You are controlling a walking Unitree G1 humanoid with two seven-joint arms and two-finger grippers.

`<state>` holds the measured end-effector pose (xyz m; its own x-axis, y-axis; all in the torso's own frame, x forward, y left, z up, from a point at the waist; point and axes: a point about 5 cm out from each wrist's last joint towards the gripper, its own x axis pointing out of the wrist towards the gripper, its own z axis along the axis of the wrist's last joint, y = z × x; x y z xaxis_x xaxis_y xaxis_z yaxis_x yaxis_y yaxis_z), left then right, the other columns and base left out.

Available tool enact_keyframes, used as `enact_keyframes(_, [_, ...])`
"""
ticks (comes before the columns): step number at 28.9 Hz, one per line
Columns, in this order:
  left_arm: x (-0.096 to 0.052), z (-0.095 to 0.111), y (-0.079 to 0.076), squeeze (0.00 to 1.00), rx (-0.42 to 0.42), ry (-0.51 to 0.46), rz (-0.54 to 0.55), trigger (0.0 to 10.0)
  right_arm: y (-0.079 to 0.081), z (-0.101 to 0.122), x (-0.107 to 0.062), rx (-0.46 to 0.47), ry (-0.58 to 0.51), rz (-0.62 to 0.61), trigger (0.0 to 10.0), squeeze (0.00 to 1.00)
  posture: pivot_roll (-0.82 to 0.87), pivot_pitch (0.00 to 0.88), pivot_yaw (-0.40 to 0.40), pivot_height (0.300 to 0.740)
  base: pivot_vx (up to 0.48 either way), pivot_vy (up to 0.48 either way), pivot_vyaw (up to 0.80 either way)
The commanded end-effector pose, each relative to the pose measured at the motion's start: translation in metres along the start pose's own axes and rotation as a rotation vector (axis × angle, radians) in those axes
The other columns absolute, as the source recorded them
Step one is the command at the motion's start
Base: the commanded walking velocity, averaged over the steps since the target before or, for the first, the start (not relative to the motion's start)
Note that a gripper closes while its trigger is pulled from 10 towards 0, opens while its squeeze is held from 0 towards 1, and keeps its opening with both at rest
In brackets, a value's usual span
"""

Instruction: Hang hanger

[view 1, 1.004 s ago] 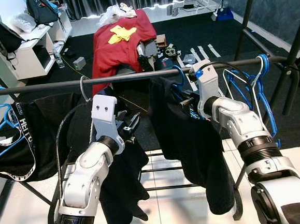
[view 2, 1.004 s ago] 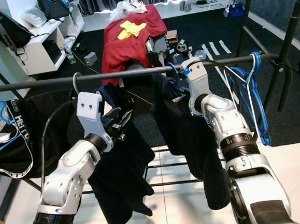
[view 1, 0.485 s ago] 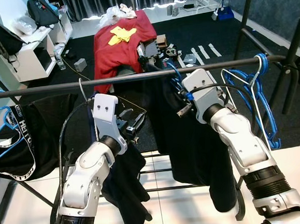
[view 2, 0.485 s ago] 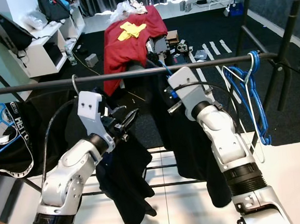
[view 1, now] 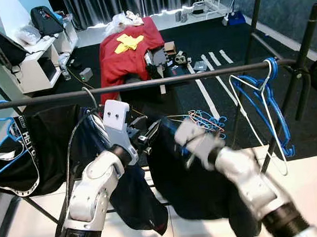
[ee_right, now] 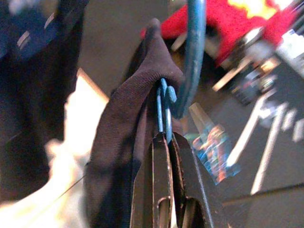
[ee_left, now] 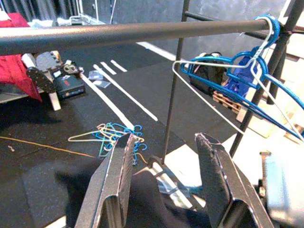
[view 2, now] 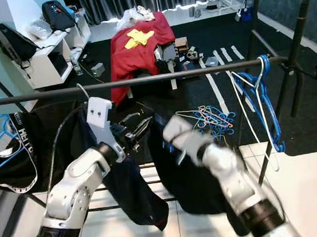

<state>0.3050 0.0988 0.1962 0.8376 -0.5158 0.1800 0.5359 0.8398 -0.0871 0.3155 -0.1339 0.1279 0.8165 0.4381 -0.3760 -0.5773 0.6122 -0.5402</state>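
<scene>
Left eye view: rail [view 1: 144, 82] crosses the scene at chest height, landmark for all below.
Change: right arm, up at the rail half a second ago, now dropped well below it and blurred with motion; dark garment [view 1: 190, 176] down with it.
Meaning: hook off the rail, so hanging not done; likely a fresh lift and re-aim needed.
Dark garment: draped on the blue hanger [ee_right: 192, 61], sagging below the rail near its middle.
Left gripper [view 1: 150, 134]: just under the rail, fingers [ee_left: 116, 183] spread apart, grasping nothing.
Right gripper [ee_right: 166, 142]: below the rail, clenched on the blue hanger's neck, cloth bunched beside it.
Spare hangers [view 1: 267, 104]: blue and white, hooked at the rail's right end.
Loose hangers [view 1: 207, 120]: coloured heap on the dark floor beyond the rail.
</scene>
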Motion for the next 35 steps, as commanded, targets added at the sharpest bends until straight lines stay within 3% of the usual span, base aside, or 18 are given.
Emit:
enact_keyframes(1, [-0.007,-0.008,0.009,0.00,0.011,0.027,0.043,10.0,0.004,0.000,-0.005,0.063,-0.003,0.014,0.0,0.00,-0.02,0.020,0.119,0.740,0.000,0.000,0.00])
enact_keyframes(3, [-0.010,-0.014,0.012,0.00,0.001,0.041,0.073,10.0,0.007,-0.012,-0.008,0.256,-0.013,-0.049,0.0,0.00,-0.02,0.021,0.120,0.740,0.000,0.000,0.00])
enact_keyframes(8, [-0.015,-0.020,0.013,0.00,-0.017,0.055,0.091,10.0,0.000,-0.023,-0.011,0.374,-0.048,-0.199,0.2,0.00,-0.01,0.025,0.116,0.740,0.000,0.000,0.00])
enact_keyframes(9, [-0.017,-0.022,0.015,0.00,-0.024,0.057,0.099,10.0,-0.003,-0.027,-0.014,0.395,-0.059,-0.267,9.2,0.00,-0.01,0.023,0.120,0.740,0.000,0.000,0.00])
enact_keyframes(10, [-0.017,-0.022,0.015,0.00,-0.024,0.057,0.099,10.0,-0.003,-0.027,-0.014,0.395,-0.059,-0.267,9.2,0.00,-0.01,0.023,0.120,0.740,0.000,0.000,0.00])
enact_keyframes(11, [-0.018,-0.024,0.016,0.00,-0.026,0.056,0.100,10.0,-0.008,-0.031,-0.019,0.429,-0.066,-0.352,10.0,0.00,-0.01,0.023,0.122,0.740,0.000,0.000,0.00])
enact_keyframes(15, [-0.013,-0.011,0.013,0.00,-0.033,0.003,0.088,10.0,-0.013,-0.047,-0.033,0.566,-0.019,-0.507,10.0,0.00,0.03,0.029,0.106,0.740,0.000,0.000,0.00])
enact_keyframes(21, [-0.009,0.000,0.016,0.00,-0.024,-0.035,0.113,10.0,-0.008,-0.047,-0.030,0.701,-0.014,-0.542,10.0,0.00,0.05,0.021,0.095,0.740,0.000,0.000,0.00])
enact_keyframes(35, [-0.009,-0.005,0.019,0.00,0.010,-0.013,0.138,10.0,-0.005,-0.039,-0.023,0.693,-0.044,-0.526,10.0,0.00,0.05,0.020,0.068,0.740,0.000,0.000,0.00])
